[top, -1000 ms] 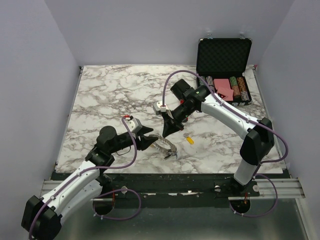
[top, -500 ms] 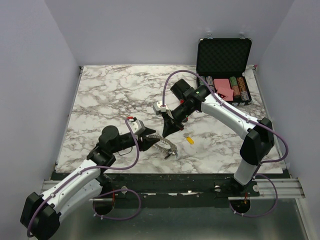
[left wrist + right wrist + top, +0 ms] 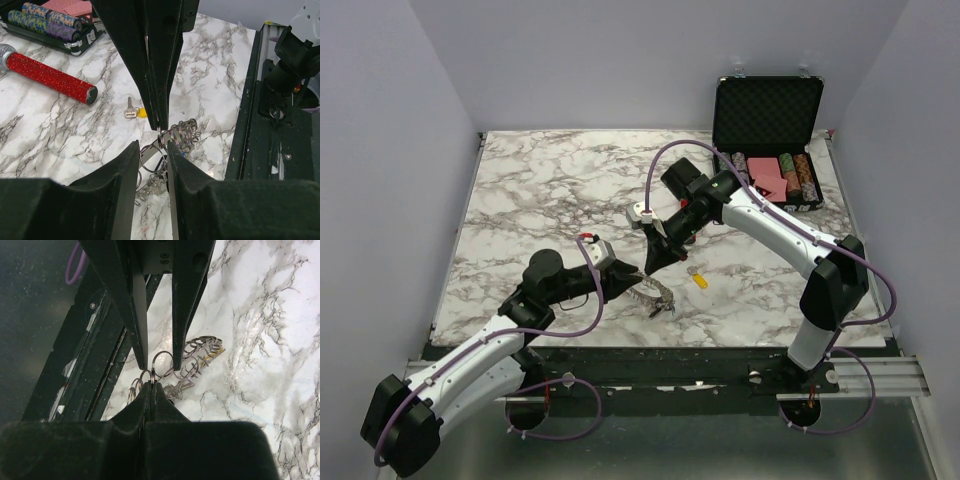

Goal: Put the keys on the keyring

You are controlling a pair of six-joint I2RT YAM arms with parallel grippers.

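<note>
The keyring lies just left of a yellow key, one loop pinched in the clenched right gripper. The left gripper straddles the next loop, jaws apart, gripping nothing. Likely step: bracing the ring. Next, the left must pinch firmly, loop centred.

Seen from overhead, the keyring is a tiny silvery tangle, its loops too fine to count. Its left end is hidden under the left gripper. From the left wrist, that gripper's own fingers are dark blurs covering the ring's lower part, and whether they touch it cannot be told. A yellow-headed key is half hidden behind the right gripper. The red cylinder runs off the left edge.
</note>
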